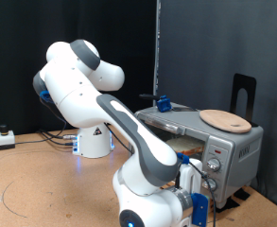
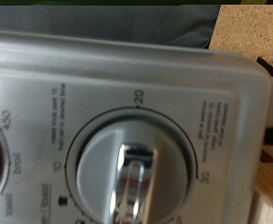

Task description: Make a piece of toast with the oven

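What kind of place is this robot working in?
Most likely a robotics lab bench, not a home kitchen. A white robot arm is bolted onto a wooden table, black curtains hang behind it, and cables trail across the table. A toaster oven stands there, with the gripper at its timer knob.

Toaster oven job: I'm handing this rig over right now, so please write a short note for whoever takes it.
Gripper: at the knob panel of the boxy silver-grey toaster oven, on the exterior view's right; fully open.
Wrist view: a round grey timer dial fills the frame, close up.
Toast: pale shape behind the glass door, not certain.
Round tan wooden plate: on the oven's top.
Left: cannot judge the dial's setting.
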`<state>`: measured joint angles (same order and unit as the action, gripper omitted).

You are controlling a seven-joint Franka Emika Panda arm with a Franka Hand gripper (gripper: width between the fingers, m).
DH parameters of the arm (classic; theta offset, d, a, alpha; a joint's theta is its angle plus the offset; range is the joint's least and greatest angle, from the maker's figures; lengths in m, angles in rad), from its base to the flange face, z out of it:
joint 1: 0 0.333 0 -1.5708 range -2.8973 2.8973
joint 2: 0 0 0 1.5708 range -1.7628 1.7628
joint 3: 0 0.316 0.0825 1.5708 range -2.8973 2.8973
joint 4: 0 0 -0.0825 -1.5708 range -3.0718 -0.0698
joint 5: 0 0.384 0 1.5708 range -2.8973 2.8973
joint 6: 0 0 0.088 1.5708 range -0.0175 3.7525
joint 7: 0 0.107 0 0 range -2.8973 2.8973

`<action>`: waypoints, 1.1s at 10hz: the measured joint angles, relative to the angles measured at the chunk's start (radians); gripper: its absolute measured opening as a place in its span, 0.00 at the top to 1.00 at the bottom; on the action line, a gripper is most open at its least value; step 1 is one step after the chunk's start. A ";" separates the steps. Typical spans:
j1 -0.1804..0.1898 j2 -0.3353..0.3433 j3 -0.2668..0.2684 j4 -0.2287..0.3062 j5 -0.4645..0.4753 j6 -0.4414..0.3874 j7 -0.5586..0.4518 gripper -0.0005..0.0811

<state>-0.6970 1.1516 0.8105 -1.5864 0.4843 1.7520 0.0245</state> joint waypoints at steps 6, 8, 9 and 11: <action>0.038 0.001 0.001 -0.003 0.008 0.029 0.000 0.04; 0.039 0.001 0.001 -0.003 0.012 0.026 0.005 0.26; 0.038 0.001 0.004 -0.001 0.016 0.013 0.008 0.26; 0.037 0.000 0.006 0.002 0.020 0.001 0.010 0.60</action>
<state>-0.6596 1.1520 0.8168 -1.5843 0.5046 1.7528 0.0347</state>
